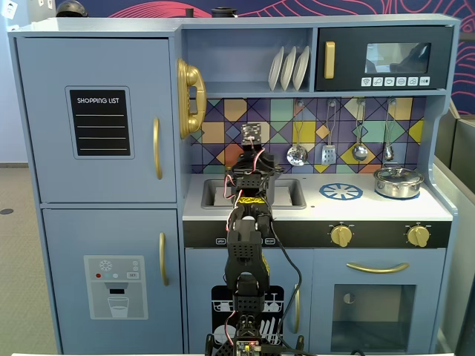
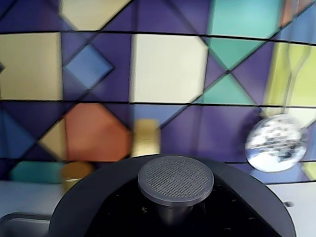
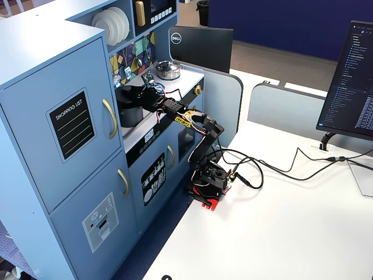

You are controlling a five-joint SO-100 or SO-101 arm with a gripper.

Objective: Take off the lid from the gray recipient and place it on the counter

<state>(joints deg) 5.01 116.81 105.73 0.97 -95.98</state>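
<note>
In the wrist view the dark gray lid (image 2: 94, 207) fills the bottom edge, its round knob (image 2: 175, 180) close to the lens. It is sharp while the tiled wall behind is blurred. My gripper's fingers show at the bottom of that frame. In both fixed views my gripper (image 1: 252, 172) (image 3: 127, 96) reaches over the sink and seems shut on the lid. The gray recipient (image 3: 130, 116) stands in the sink recess under it, mostly hidden by the arm in a fixed view (image 1: 273, 190). The white counter (image 1: 371, 211) lies to the right.
A shiny silver pot with its own lid (image 1: 398, 182) stands at the counter's right end, beside the blue burner ring (image 1: 341, 192). Utensils (image 1: 297, 154) hang on the tiled wall; a skimmer (image 2: 274, 143) shows in the wrist view. A gold tap (image 2: 145, 138) stands behind the sink (image 1: 215, 194).
</note>
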